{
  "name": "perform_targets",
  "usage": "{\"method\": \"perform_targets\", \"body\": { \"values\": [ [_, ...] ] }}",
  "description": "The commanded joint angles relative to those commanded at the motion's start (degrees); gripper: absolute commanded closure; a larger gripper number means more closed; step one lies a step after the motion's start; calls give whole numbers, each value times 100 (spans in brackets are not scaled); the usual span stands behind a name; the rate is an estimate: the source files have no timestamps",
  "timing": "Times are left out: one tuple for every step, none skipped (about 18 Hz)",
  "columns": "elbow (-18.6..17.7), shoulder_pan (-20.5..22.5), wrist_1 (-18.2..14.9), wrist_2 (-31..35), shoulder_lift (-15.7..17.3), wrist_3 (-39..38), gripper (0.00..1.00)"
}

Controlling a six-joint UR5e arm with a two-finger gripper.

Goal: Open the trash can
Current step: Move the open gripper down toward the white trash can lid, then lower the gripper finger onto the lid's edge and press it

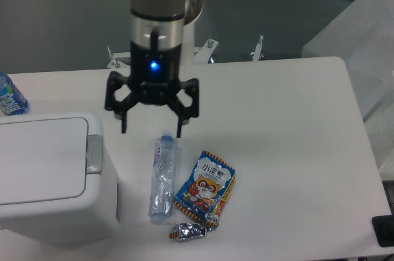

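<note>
The trash can (pixel 52 178) sits at the near left corner of the table (pixel 289 125), a large white bin with rounded corners whose flat lid is down and flush, so nothing of the opening has been done yet. Its small grey push-latch (pixel 94 153) lies on the right edge of the lid, the side facing the rest of the table. The gripper (pixel 151 132) hangs above the table just to the right of the bin and slightly behind the latch, pointing downward with a blue light lit on its body; its two fingers are spread wide with nothing between them, and they touch neither the bin nor anything else. Right of the bin, beyond a strip of bare table, a crushed clear plastic bottle (pixel 162 178) lies lengthwise, its top end almost under the finger farther from the bin; a blue snack packet (pixel 205 186) lies just beyond it, with a crumpled foil scrap (pixel 188 231) at the packet's near end. A second bottle (pixel 10 96) peeks in behind the bin at the table's left edge. This looks like the approach step: the next move probably calls for shifting left over the latch, then pressing down on it squarely, while staying clear of the bottle.
</note>
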Motion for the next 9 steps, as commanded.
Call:
{"method": "perform_targets", "body": {
  "values": [
    [-9,-44,9,0,-9,-88,0],
    [0,-79,9,0,-26,-141,0],
    [0,-79,9,0,-79,-176,0],
    [0,-97,9,0,-97,-185,0],
    [9,-132,9,0,-105,-185,0],
    [9,-141,17,0,-123,-203,0],
    [0,-150,44,0,-132,-247,0],
    [0,-158,105,0,-175,-360,0],
    [0,-167,219,0,-202,-509,0]
  ]
}}
